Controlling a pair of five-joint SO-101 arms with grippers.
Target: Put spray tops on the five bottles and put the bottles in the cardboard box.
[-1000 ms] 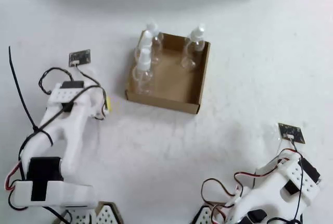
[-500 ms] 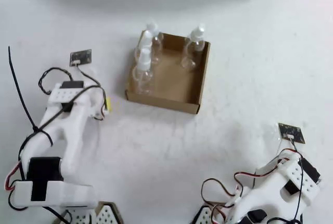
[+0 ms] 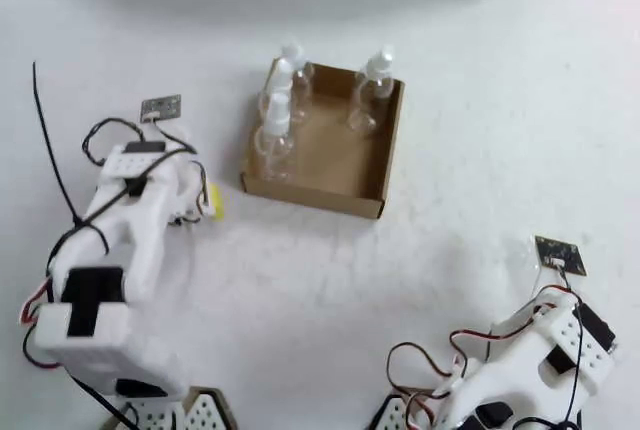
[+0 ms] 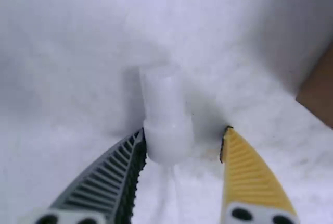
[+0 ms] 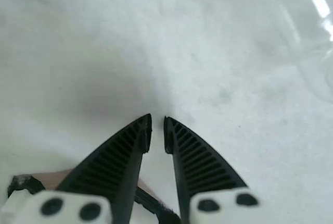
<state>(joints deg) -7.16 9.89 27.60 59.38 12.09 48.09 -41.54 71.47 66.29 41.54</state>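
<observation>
A white spray top [image 4: 165, 122] lies on the white table between the fingers of my left gripper [image 4: 183, 133], which is open around it. The grey finger [image 4: 117, 174] touches the top; the yellow finger [image 4: 244, 172] stands a little apart from it. In the high view that gripper [image 3: 203, 204] points down at the table just left of the cardboard box [image 3: 345, 188]. Four clear bottles with spray tops stand in the box: three [image 3: 277, 138] [image 3: 292, 78] along its left wall, one [image 3: 370, 88] at its far right. My right gripper [image 5: 157, 125] is shut on nothing, low over bare table.
The right arm [image 3: 550, 355] sits folded at the near right corner with loose wires around it. A corner of the box [image 4: 318, 91] shows beyond the yellow finger. Small circuit boards [image 3: 161, 107] [image 3: 559, 254] ride by each arm.
The left arm has swung and leaned forward, carrying its gripper slightly toward the box. The right arm, box and bottles have stayed put.
</observation>
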